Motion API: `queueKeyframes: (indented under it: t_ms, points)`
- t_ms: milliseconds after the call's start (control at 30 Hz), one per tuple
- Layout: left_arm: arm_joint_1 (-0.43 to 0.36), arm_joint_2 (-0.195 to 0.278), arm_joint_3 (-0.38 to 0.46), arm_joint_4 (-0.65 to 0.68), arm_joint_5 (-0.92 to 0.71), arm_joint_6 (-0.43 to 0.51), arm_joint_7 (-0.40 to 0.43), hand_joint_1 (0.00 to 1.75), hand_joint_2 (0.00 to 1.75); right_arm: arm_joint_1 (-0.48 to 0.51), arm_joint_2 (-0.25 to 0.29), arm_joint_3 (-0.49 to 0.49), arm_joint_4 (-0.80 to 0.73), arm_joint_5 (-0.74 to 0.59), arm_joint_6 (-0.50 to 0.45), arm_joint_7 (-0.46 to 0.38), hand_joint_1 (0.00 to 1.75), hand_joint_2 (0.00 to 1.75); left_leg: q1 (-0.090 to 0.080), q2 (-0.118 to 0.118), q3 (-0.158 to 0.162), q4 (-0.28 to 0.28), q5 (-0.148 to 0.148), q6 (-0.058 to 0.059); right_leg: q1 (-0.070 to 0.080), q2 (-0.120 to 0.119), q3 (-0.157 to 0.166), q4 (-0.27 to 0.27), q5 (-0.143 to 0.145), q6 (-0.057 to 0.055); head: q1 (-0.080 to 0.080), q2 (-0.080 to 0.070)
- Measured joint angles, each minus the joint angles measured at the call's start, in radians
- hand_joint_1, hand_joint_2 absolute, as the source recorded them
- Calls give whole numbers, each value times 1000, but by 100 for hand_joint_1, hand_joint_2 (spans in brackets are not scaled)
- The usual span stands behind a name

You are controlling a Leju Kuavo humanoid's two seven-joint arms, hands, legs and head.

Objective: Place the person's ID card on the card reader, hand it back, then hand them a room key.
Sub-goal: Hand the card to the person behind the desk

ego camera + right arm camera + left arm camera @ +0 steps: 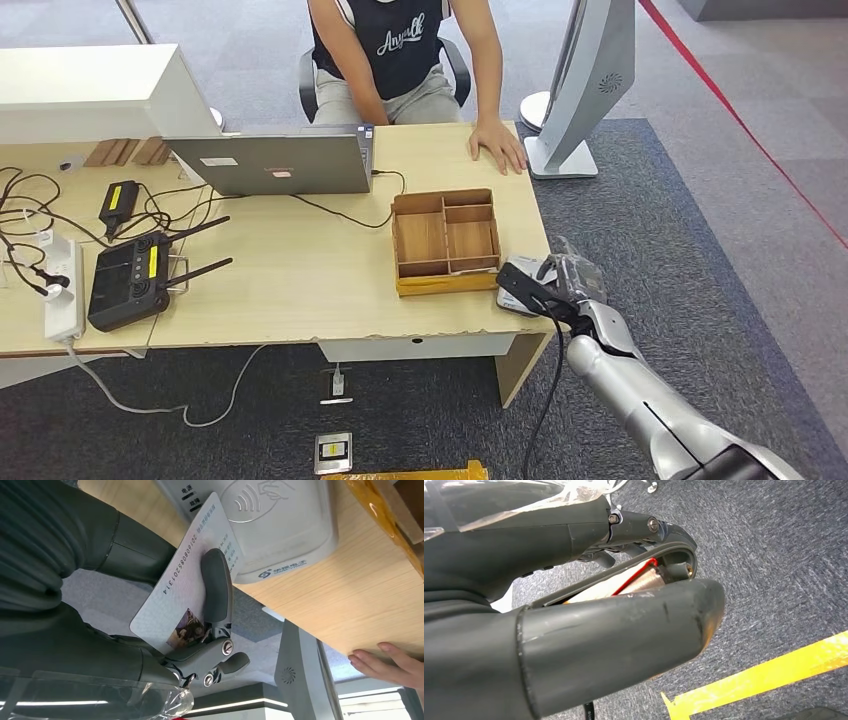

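My right hand (560, 285) hovers at the table's front right corner and pinches the person's ID card (180, 580) between its thumb and a dark finger (216, 587). The card is pale, with a printed number and a small photo. One of its corners overlaps the near edge of the white card reader (280, 525), which lies on the table under my hand (512, 300). Whether card and reader touch, I cannot tell. My left hand (589, 630) hangs over grey carpet with a pale, red-edged thing in its curled fingers. The person's hand (497, 145) lies flat on the far table edge.
A wooden compartment tray (445, 240) stands just left of the reader. Further left are a laptop (275, 160), a black remote controller, a power strip (62, 290) and cables. A grey monitor stand (575, 100) rises at the far right corner. Yellow floor tape (764, 675) crosses the carpet.
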Motion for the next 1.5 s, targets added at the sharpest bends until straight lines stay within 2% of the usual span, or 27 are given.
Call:
queueKeyframes:
  t_ms: [400, 600, 767, 1000, 1500]
  points:
    - [0, 0, 0, 0, 0, 2, 3, 0, 0, -1, 10, 0, 35, -9, -6, -21, 175, 175, 0, 0, 1, 0, 0, 0, 0, 0, 1, 0, 0, 0, 0, 0]
    - [0, 0, 0, 0, -12, 3, 0, 0, 0, -16, 14, 0, 40, -4, -40, -38, 175, 175, 0, 0, 0, 0, 0, 0, 0, 0, 1, 0, 0, 0, 0, 0]
    - [-1, 0, -1, 0, -36, 2, -14, 0, 0, -83, -1, -4, -12, 32, -71, -4, 175, 175, -1, 0, -2, 0, 2, 0, 0, 0, -2, 0, 3, 0, 0, 0]
    - [-7, -1, -3, 0, -57, -2, -19, 0, 0, -229, -42, -24, -127, 80, -27, 64, 175, 175, -1, 0, -1, 0, 2, 0, 0, 0, -2, 0, 3, 0, 0, 0]
    - [-11, -2, -12, 0, -60, -2, -19, 0, 0, -253, -64, -36, -211, 103, -20, 70, 175, 175, -1, 0, -3, 0, 2, 0, 0, 0, -2, 0, 3, 0, 0, 0]
